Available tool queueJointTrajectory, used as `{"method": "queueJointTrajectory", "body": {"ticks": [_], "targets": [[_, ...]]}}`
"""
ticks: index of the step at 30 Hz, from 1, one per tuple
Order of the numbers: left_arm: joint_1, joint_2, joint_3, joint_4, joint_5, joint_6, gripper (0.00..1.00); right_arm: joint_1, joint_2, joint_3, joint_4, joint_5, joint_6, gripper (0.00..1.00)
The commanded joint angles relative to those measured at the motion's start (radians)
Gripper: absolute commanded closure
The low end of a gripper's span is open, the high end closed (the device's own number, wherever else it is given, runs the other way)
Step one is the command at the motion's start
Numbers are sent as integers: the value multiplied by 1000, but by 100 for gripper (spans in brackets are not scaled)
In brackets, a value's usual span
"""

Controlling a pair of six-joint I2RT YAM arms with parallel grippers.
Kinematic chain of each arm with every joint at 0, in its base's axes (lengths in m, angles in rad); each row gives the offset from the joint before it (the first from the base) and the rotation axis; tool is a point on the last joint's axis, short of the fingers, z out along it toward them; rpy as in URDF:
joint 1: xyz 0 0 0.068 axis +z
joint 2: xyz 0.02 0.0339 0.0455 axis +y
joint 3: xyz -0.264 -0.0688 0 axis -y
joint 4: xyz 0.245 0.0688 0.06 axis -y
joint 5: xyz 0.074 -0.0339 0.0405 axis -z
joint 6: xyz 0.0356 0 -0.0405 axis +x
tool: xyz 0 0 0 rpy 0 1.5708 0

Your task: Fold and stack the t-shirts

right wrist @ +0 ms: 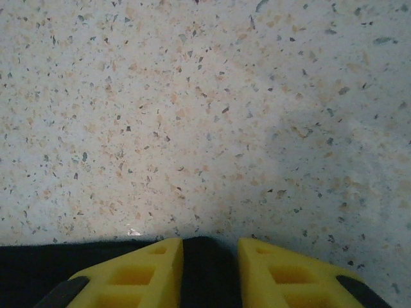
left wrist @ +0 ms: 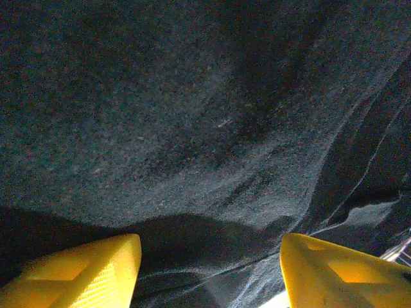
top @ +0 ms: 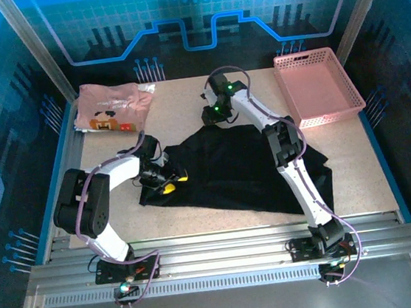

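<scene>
Speckled pale stone-look desk point(top: 184, 97) under blue-lit panelled walls, viewed from above. Spread across mid-desk, rumpled and unfolded: large plain black cloth t-shirt point(top: 229, 170).

Beyond the black shirt's far left corner, well apart: pale pink cloth t-shirt with a brown, orange and red pixel print point(top: 111, 109). Already a compact folded bundle, probably parked there as the base of the stack.

Beyond the black shirt's far right side, apart from the cloth: rigid pink plastic mesh basket point(top: 317, 56).

At the black shirt's far edge: right pincer point(top: 212, 116), yellow fingers close together with a tongue of black cloth between them. Grasping the hem right at the boundary of cloth and bare desk, likely a hold for lifting or pulling that edge.

At the black shirt's left edge: left pincer point(top: 170, 182), jaws partly closed over dark fabric. Seemingly poised for a second hold, for stretching the shirt flat between two arms.

Folding of the black shirt judged barely begun; stacking onto the pink one not yet done.
</scene>
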Motion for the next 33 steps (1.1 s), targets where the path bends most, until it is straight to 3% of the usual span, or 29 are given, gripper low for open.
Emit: {"method": "queueJointTrajectory", "body": {"ticks": [1, 8, 16, 21, 33], "targets": [[-13, 30, -40, 14, -16, -17, 39, 12, 37, 2, -20, -24, 16, 78], [-13, 52, -51, 18, -17, -11, 39, 12, 36, 0, 27, 21, 100, 100], [-13, 45, -86, -36, -49, -10, 39, -20, -75, -78, 266, 171, 390, 100], [-13, 37, -114, -87, -70, -7, 39, -38, -58, -19, 322, 265, 503, 100], [-13, 2, -172, -175, -81, 2, 39, -93, -9, -18, 561, 311, 692, 100]]}}
